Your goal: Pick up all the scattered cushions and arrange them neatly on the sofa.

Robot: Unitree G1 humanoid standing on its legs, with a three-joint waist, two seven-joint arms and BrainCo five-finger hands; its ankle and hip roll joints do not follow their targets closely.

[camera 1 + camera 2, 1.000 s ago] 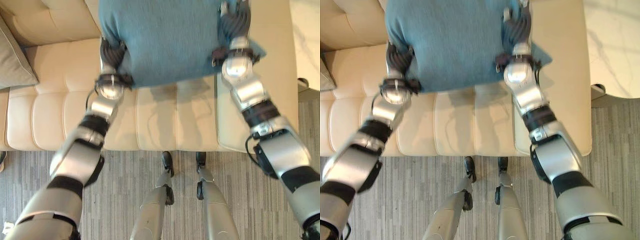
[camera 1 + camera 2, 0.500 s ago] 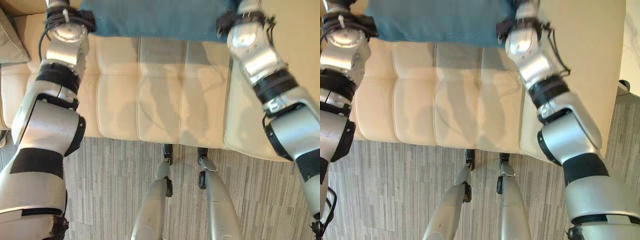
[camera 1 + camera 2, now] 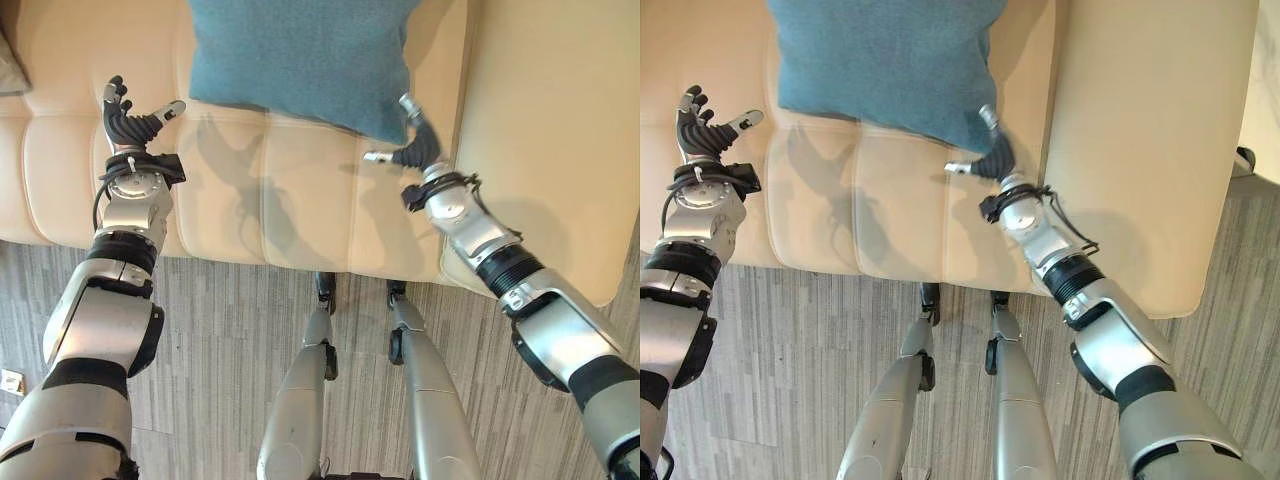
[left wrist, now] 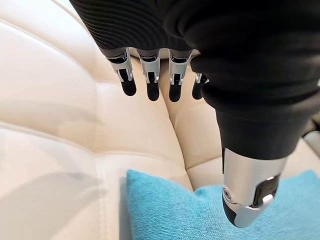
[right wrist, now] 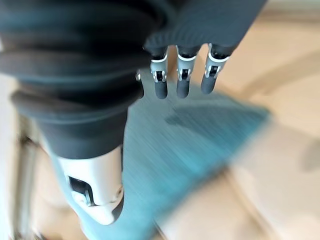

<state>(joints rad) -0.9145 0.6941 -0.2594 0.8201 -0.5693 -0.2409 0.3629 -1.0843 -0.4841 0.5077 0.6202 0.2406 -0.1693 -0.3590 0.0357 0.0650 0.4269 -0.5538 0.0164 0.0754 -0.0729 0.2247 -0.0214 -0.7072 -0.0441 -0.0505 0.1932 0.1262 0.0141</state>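
A teal cushion (image 3: pixel 305 55) rests on the cream sofa seat (image 3: pixel 300 200), leaning toward the backrest. My left hand (image 3: pixel 135 125) is off its left side, above the seat, fingers straight and spread, holding nothing. My right hand (image 3: pixel 415 145) is just below the cushion's near right corner, fingers relaxed and apart from the fabric. In the left wrist view the cushion's corner (image 4: pixel 170 210) lies past the thumb. In the right wrist view the teal fabric (image 5: pixel 195 135) spreads beneath the straight fingers (image 5: pixel 182 82).
The sofa's wide right armrest (image 3: pixel 545 130) stands beside my right arm. A grey cushion's edge (image 3: pixel 8 72) shows at the far left of the seat. Grey striped carpet (image 3: pixel 220 330) runs along the sofa's front.
Both hands have let go of the teal cushion and drawn back toward the seat's front. The cushion now lies on the sofa. The camera view has shifted too.
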